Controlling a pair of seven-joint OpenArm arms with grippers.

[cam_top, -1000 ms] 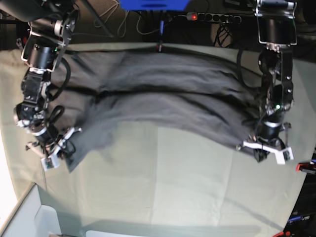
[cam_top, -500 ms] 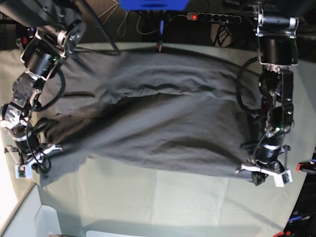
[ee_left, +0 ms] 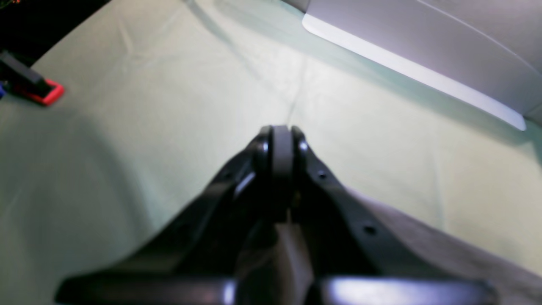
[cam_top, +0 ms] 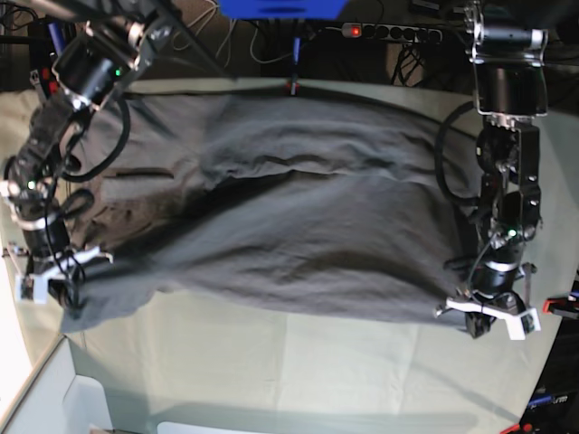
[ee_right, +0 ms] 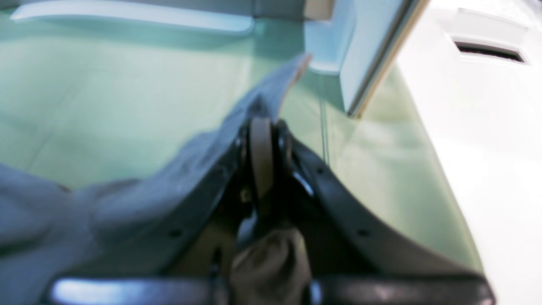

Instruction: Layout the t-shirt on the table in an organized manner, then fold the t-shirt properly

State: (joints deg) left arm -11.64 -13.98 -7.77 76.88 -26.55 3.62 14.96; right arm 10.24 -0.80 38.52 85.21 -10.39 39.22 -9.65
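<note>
**Operator:** What does your left wrist view give you?

**Me:** My left pincer [ee_left: 281,146] is clenched, its tips pressed together over the pale green tabletop [ee_left: 169,106]. Grey cloth trails behind the fingers, so I judge it grips the t-shirt [ee_left: 444,250] edge. A red clamp [ee_left: 42,91] sits well apart.

**Operator:** And the right wrist?

**Me:** My right pincer [ee_right: 261,140] is clenched on the t-shirt [ee_right: 139,199]; the hem runs up past the tips (blurred, though).

**Operator:** From the base view?

**Me:** The t-shirt [cam_top: 289,217] lies spread wide across the tabletop [cam_top: 298,362], still wrinkled in the middle, my left pincer [cam_top: 488,318] and right pincer [cam_top: 50,278] at its two near corners.

**Operator:** Risks?

**Me:** Uneven pulling could skew the hem. A thin pinch could slip and let a corner drop. My right pincer is close to the tabletop's edge, so cloth could slide off.
</note>
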